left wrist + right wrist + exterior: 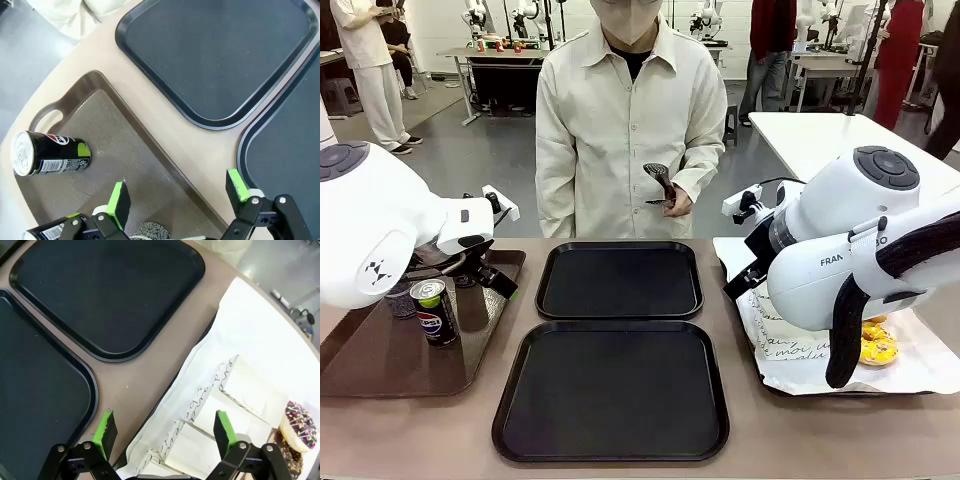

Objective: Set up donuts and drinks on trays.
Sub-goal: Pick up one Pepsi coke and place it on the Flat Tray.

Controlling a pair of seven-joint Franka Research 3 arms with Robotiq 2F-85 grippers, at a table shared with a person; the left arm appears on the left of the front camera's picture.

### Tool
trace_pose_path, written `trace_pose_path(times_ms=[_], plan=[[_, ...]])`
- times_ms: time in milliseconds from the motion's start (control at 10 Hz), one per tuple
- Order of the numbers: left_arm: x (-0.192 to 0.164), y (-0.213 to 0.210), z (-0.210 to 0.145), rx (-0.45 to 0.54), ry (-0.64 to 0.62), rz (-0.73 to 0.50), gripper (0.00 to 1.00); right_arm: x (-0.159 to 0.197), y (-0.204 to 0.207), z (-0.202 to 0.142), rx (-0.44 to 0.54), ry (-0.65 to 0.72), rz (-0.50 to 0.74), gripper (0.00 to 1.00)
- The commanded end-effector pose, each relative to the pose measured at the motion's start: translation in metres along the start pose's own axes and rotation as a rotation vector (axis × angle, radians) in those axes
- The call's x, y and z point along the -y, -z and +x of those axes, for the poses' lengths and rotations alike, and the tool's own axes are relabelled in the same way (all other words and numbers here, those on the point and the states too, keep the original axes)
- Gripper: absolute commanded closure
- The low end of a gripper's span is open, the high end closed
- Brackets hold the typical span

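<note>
front: left arm (370, 225) covers most of a grey can (400, 299) behind the Pepsi can (435, 312) | right arm (840, 240) hides part of the yellow donut (878, 348) | left wrist: another can (48, 231) cut off by the bottom edge | right wrist: chocolate donut (288, 460) clipped at the corner

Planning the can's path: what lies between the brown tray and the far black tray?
Only a bare strip of table, between the brown tray and the far black tray; the left wrist view shows it.

Right gripper (165, 432) stood open at 6 o'clock. Black tray (110, 290) lay at 11 o'clock, second black tray (40, 390) at 9, just beside. White boxes (240, 395) sat on white paper (260, 325) at 4; sprinkled donuts (299, 425) at 5.
</note>
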State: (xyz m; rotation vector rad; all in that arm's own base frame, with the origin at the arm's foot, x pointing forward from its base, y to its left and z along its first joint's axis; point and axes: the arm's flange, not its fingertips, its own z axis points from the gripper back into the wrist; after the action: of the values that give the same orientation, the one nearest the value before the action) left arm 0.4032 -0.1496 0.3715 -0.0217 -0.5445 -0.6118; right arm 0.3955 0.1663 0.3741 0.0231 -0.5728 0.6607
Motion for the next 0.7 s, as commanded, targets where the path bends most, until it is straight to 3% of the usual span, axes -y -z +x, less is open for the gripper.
trace_pose_path(times_ms=[0,600], plan=[[0.0001,0.0,0.0,0.0,0.0,0.0,0.0,0.0,0.0,0.0,0.0,0.0,0.0,0.0],[0.0001,0.0,0.0,0.0,0.0,0.0,0.0,0.0,0.0,0.0,0.0,0.0,0.0,0.0]])
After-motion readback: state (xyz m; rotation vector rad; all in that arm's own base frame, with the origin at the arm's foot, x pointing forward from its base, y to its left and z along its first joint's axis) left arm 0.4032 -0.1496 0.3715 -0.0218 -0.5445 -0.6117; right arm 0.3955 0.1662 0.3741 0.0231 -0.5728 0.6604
